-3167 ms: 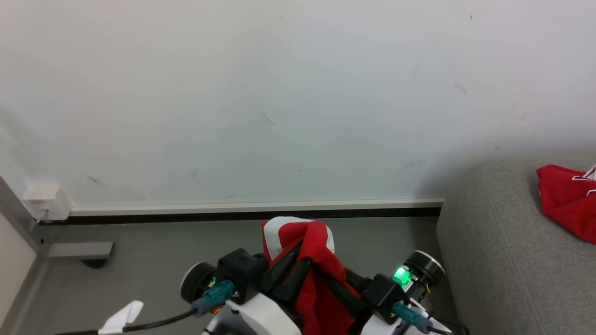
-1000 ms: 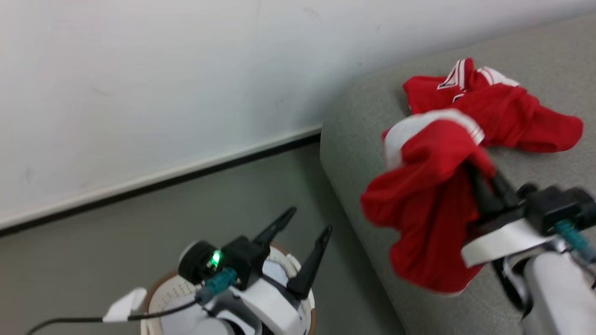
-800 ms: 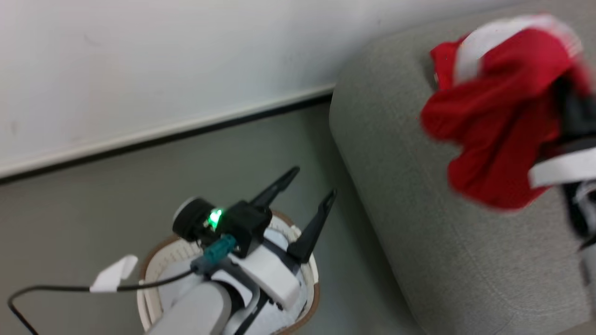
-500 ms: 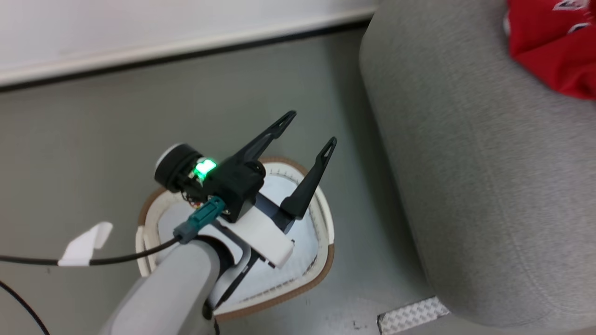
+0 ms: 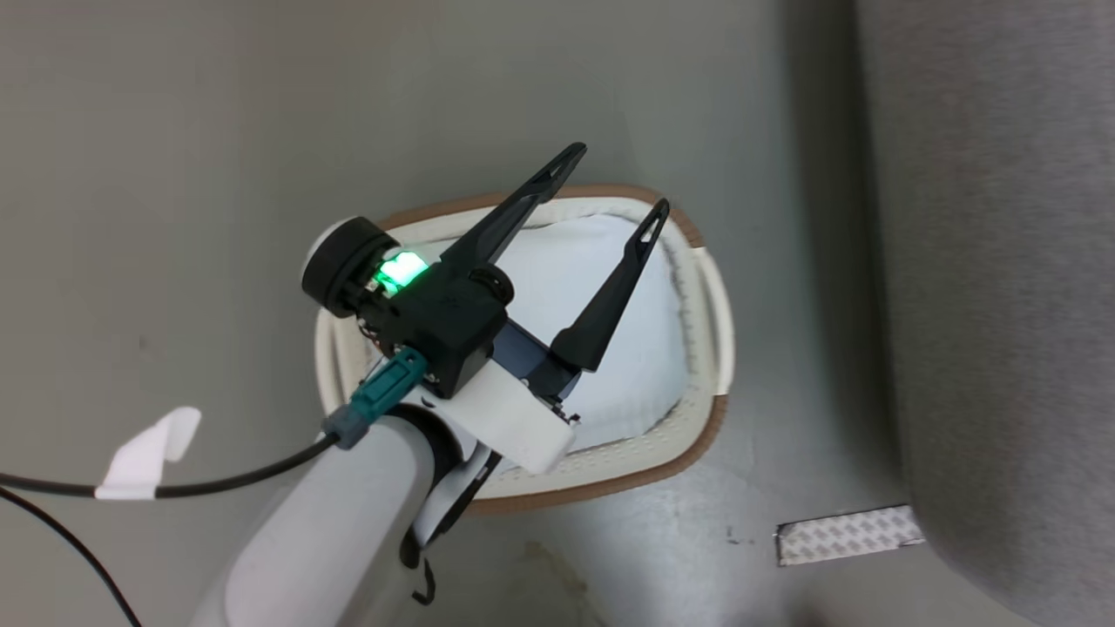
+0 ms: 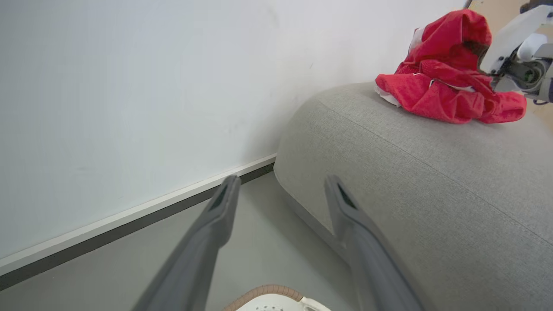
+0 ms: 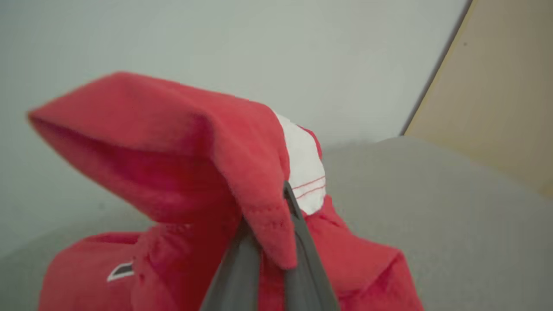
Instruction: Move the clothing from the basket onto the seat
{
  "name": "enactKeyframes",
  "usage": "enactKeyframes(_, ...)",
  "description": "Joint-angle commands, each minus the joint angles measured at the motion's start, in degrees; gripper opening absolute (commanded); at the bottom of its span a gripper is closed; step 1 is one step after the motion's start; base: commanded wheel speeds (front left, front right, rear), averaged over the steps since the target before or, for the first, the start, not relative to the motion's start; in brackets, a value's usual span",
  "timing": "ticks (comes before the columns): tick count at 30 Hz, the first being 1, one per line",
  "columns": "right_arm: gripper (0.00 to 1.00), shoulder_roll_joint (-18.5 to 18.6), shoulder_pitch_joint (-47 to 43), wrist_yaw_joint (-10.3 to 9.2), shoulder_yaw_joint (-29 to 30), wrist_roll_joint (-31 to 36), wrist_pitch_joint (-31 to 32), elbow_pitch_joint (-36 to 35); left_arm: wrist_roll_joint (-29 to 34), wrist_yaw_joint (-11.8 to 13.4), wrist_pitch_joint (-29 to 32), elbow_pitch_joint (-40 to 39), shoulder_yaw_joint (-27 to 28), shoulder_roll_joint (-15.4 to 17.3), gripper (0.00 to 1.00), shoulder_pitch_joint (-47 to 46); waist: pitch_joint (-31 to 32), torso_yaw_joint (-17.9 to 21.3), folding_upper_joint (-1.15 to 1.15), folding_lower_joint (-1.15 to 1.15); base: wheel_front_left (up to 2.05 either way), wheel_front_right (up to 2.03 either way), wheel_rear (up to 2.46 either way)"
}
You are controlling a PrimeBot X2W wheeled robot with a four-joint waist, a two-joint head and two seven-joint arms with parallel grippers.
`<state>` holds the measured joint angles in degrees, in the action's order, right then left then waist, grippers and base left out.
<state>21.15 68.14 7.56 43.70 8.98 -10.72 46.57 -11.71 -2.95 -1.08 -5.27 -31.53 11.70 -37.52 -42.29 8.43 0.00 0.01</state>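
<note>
Right wrist view: set red garment [image 7: 194, 142], pinched by right gripper [image 7: 285, 203], onto grey seat [image 7: 432, 207], then release. Leave left gripper [image 5: 618, 181] spread.

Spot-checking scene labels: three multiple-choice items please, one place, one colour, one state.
1. The oval white plastic laundry basket with brown rim stands: A on the grey floor beside the large light grey fabric seat; B on that seat; C on a table.
2. The soft fabric garment in the right gripper is: A red with white; B blue; C black.
3. The left gripper is: A shut on fabric; B shut, empty; C open, empty.
A, floor surrounds it; A, red cloth, white panel; C, fingers apart, nothing between.
</note>
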Motion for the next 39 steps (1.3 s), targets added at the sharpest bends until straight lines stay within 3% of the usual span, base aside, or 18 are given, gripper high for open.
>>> enactKeyframes(1, 0.00, -0.2, -0.6, -0.15, 1.9, 1.3, -0.9, 0.8, -0.1, 0.2, -0.4, 0.4, 0.1, 0.0, 1.00, 0.2, -1.1, -1.3, 0.00, -0.01, 0.00, 0.00, 0.00)
enactKeyframes(2, 0.00, -0.3, -0.7, -0.15, 3.4, 2.4, -1.6, 1.4, 0.0, 0.4, -0.7, 0.6, 0.1, 0.1, 1.00, 0.3, -1.0, -1.5, 0.00, -0.01, 0.00, 0.00, 0.00)
enactKeyframes(3, 0.11, -0.6, -1.0, -0.15, 4.4, 3.6, -2.2, 2.1, 0.0, 0.4, -1.0, 0.9, 0.2, 0.1, 1.00, 0.5, -0.7, -1.6, 0.00, -0.01, 0.00, 0.00, 0.00)
enactKeyframes(4, 0.35, -0.9, -1.3, -0.15, 5.4, 5.1, -2.9, 2.3, -0.1, 0.6, -1.3, 1.2, 0.4, 0.2, 1.00, 0.6, -0.4, -1.6, 0.00, -0.01, 0.00, 0.00, 0.00)
enactKeyframes(5, 0.50, -1.2, -1.7, -0.15, 6.2, 6.3, -3.3, 2.4, -0.3, 0.9, -1.5, 1.5, 0.6, 0.3, 1.00, 0.9, 0.0, -1.6, 0.00, -0.01, 0.00, 0.00, 0.00)
enactKeyframes(6, 1.00, -1.7, -1.9, -0.15, 6.6, 7.3, -3.7, 2.7, -0.6, 1.2, -1.8, 1.8, 0.9, 0.3, 1.00, 1.3, 0.5, -1.4, 0.00, -0.01, 0.00, 0.00, 0.00)
enactKeyframes(14, 1.00, -6.0, -5.8, -0.15, 3.0, 12.5, -4.5, 1.6, -2.6, 3.6, -3.9, 4.4, 3.5, 1.1, 1.00, 4.8, 6.9, 1.3, 0.00, -0.01, 0.00, 0.00, 0.00)
enactKeyframes(25, 1.00, -14.8, -27.7, -0.15, -11.1, 3.3, -4.5, -17.8, -5.5, 8.8, -9.3, 11.7, 8.0, 1.7, 1.00, 13.6, 22.4, 1.8, 0.00, -0.01, 0.00, 0.00, 0.00)
enactKeyframes(33, 1.00, -17.8, -44.6, -0.15, -21.3, -1.5, -4.5, -26.2, -7.6, 12.3, -13.1, 17.9, 11.3, 1.6, 1.00, 23.5, 33.8, -0.2, 0.00, -0.01, 0.00, 0.00, 0.00)
enactKeyframes(39, 1.00, -18.3, -54.4, -0.15, -25.1, -8.2, -4.5, -29.9, -8.4, 14.2, -14.1, 20.0, 14.4, 2.0, 1.00, 31.2, 40.1, -2.1, 0.00, -0.01, 0.00, 0.00, 0.00)
